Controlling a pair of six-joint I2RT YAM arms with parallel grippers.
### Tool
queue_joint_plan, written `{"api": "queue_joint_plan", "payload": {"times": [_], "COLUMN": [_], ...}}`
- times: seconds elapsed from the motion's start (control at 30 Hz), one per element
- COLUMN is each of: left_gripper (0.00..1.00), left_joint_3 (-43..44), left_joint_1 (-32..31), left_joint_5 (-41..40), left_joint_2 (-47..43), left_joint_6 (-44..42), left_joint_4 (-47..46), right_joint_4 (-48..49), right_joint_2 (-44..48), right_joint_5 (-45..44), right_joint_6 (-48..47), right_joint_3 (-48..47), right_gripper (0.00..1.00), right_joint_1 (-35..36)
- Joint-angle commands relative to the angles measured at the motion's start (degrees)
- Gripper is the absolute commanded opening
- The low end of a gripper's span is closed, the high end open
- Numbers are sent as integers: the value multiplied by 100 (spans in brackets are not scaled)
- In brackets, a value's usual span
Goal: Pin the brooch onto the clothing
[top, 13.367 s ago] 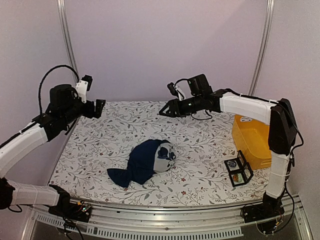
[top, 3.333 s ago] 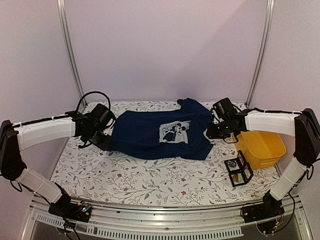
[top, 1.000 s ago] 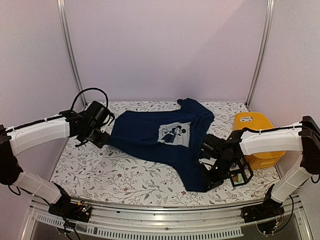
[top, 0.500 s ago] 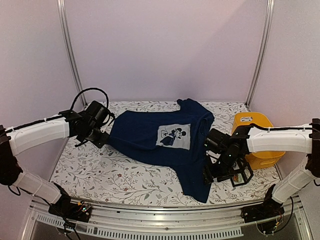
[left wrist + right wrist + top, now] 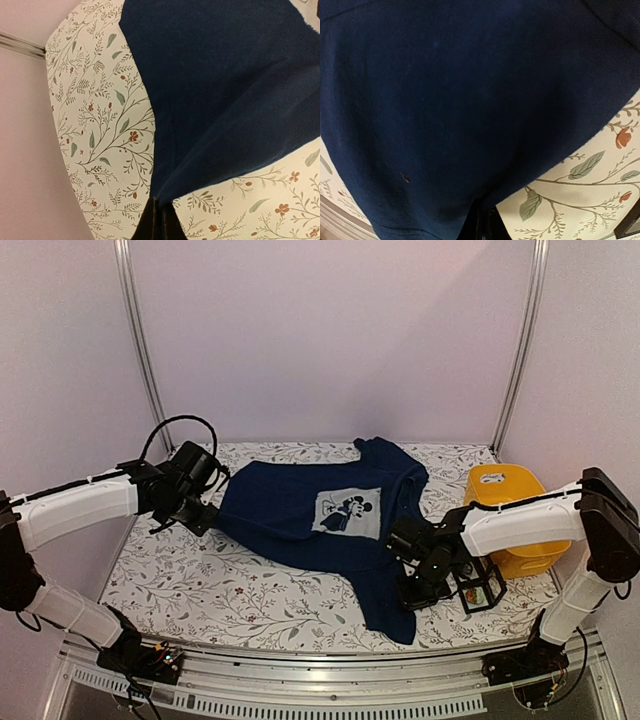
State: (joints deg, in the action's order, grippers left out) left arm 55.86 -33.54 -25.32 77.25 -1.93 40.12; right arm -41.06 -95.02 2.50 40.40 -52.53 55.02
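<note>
One hard-to-read right gripper [image 5: 484, 217] at clothing [image 5: 445, 100] edge

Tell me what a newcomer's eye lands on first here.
A navy T-shirt with a pale mouse print sprawls across the floral table. The left pincer pinches its left edge, and the right pincer pinches its near right part. A yellow bin stands at the table's right edge.

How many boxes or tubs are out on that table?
2. A yellow tub stands at the far right, and a small black-framed clear box sits just in front of it. The shirt could be hiding something smaller.
</note>
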Motion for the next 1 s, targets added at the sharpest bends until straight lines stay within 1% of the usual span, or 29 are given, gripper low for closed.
{"api": "queue_joint_plan", "payload": {"times": [0.0, 0.07, 0.13, 0.2, 0.3, 0.4, 0.43, 0.5, 0.57, 0.63, 0.7, 0.73, 0.77, 0.83, 0.87, 0.93, 0.97], "left_gripper": [0, 0, 0, 0, 0, 0, 0, 0, 0, 0, 0, 0, 0, 0, 0, 0, 0], "left_joint_3": [-31, -27, 50, 269, 571, 723, 782, 901, 943, 887, 874, 918, 971, 1165, 1307, 1805, 2211], "left_joint_1": [-21, -27, -33, -97, -337, -687, -804, -993, -1107, -1103, -989, -812, -466, 137, 324, 589, 757], "left_joint_5": [-96, -200, -395, -632, -699, -579, -422, -36, 22, -292, -631, -488, -220, 568, 679, 519, 430], "left_joint_2": [-166, -261, -417, -637, -1082, -1532, -1670, -1865, -2019, -2076, -1919, -1755, -1471, -972, -678, -46, 310], "left_joint_6": [-37, -22, 57, 302, 652, 871, 1043, 1301, 1398, 1223, 863, 629, 420, 211, 111, -111, -220], "left_joint_4": [-39, -36, 37, 300, 705, 965, 1055, 1253, 1321, 1172, 787, 501, 178, -386, -646, -939, -1056], "right_joint_4": [455, 292, -6, -607, -1761, -2574, -2709, -2838, -2888, -2802, -2419, -2149, -1793, -1077, -746, -230, -44], "right_joint_2": [-299, -89, 397, 935, 1806, 2554, 2910, 3301, 3518, 3458, 3094, 2843, 2504, 2009, 1782, 1095, 706], "right_joint_5": [8, -83, -197, -468, -694, -406, -223, 126, 186, -22, 35, 159, 362, 779, 887, 830, 727], "right_joint_6": [6, -51, -95, -171, -170, 101, 280, 680, 880, 774, 225, -308, -609, -1330, -1517, -1872, -2128], "right_joint_3": [134, 71, 0, -262, -850, -1371, -1475, -1565, -1625, -1785, -2025, -2145, -2272, -2565, -2925, -3774, -4364], "right_gripper": [0, 0, 0, 0, 0, 0, 0, 0, 0, 0, 0, 0, 0, 0, 0, 0, 0], "right_joint_1": [13, -105, -193, -227, -238, -231, -237, -238, -238, -330, -876, -1237, -1707, -2279, -2526, -2905, -3090]}}
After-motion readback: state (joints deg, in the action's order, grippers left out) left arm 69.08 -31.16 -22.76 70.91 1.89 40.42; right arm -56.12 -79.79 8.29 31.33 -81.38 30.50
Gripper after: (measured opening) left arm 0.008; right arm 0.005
